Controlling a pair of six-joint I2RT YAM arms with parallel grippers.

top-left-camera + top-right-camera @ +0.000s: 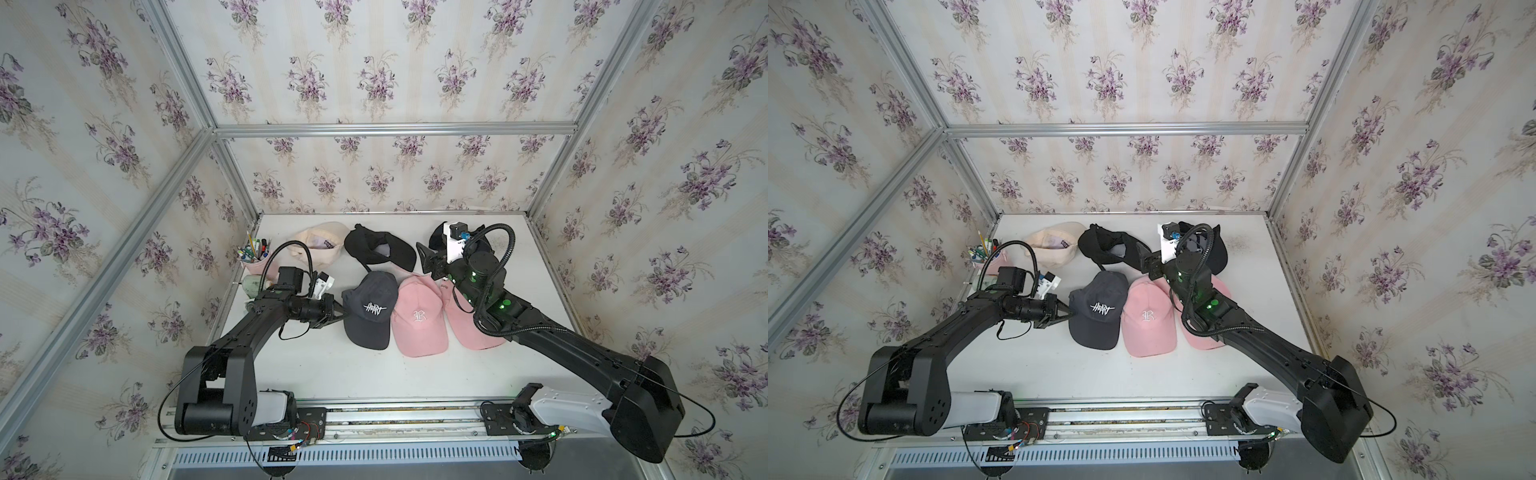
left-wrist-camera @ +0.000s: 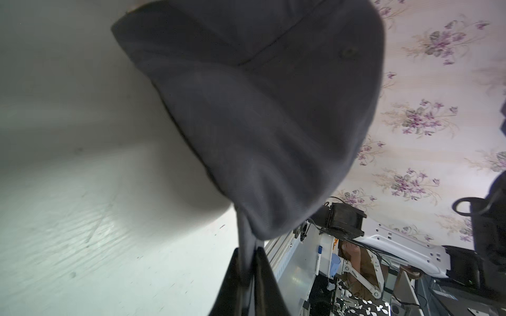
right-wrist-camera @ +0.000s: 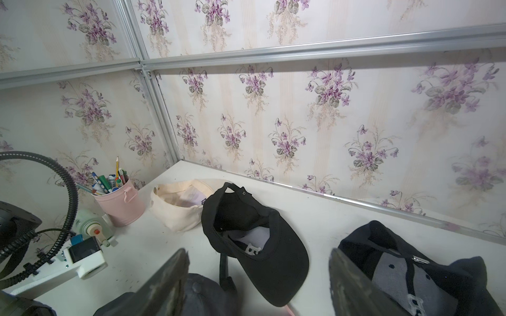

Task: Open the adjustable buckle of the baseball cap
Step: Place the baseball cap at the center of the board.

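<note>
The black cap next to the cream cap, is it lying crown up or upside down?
Upside down: the black cap shows its hollow inside facing up in the right wrist view.

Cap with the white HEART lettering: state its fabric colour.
Dark navy-grey cap, best in a top view.

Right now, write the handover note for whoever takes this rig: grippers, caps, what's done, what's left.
Left gripper: shut on a dark fabric strip at the side edge of the navy cap.
Right gripper: open, empty, over the back of the table between an upturned black cap and an upturned dark cap.
Elsewhere: pink cap, second pink cap partly under the right arm, cream cap.
Done: navy cap gripped. Its buckle is hidden, so open or not cannot be told.
Left: check that buckle; at some point let go of the navy cap.
</note>
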